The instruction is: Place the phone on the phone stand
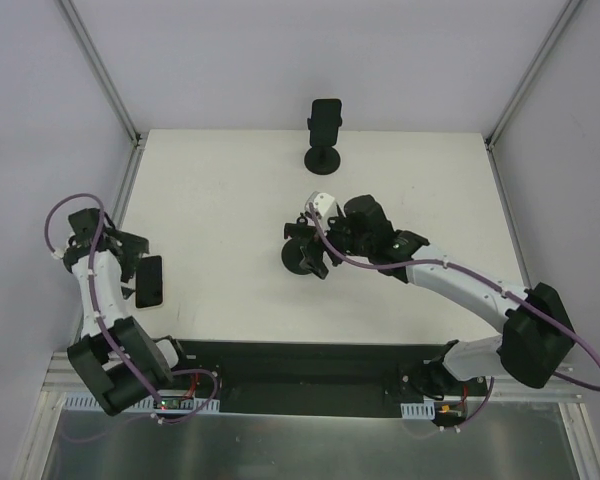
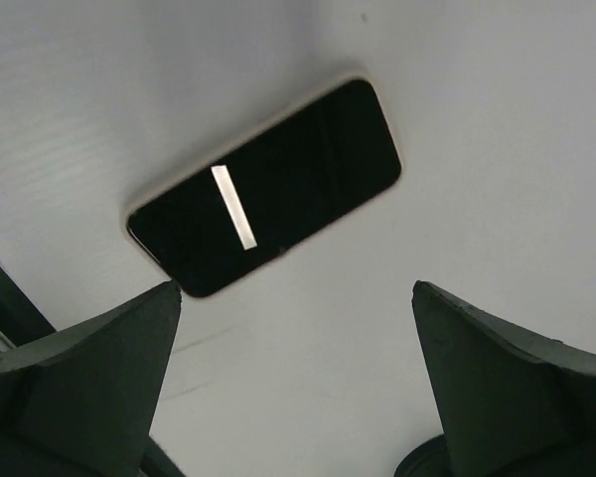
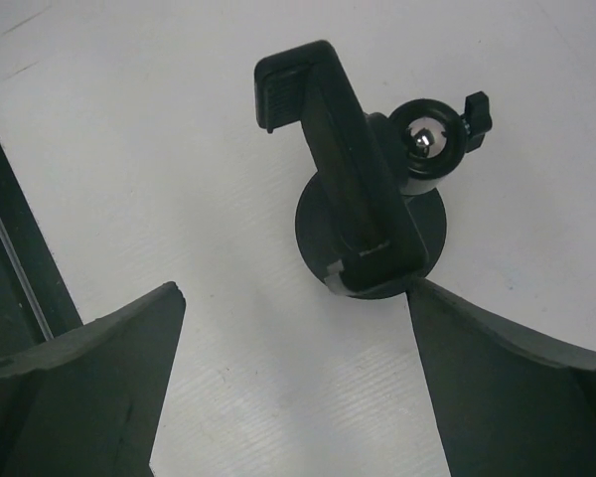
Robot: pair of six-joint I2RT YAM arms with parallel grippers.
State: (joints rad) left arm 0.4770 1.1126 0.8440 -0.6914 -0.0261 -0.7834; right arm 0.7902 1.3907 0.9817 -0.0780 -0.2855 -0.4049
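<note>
The phone (image 2: 268, 189) lies flat on the white table (image 1: 220, 200), screen up, over on the left side. The left gripper (image 2: 296, 293) hangs close to it with its fingers wide apart. It looks ready to go down and grab the phone, and there is nothing in it yet.

The phone stand (image 3: 363, 199) sits near the middle of the table, well apart from the phone. The right gripper (image 3: 298, 290) is over it with its fingers apart too. One finger (image 3: 497, 378) is just beside the round base. I think it is there to take hold of the stand.

Another stand (image 1: 325, 135) is at the far edge. It may hold something dark, but it is too small to tell.
</note>
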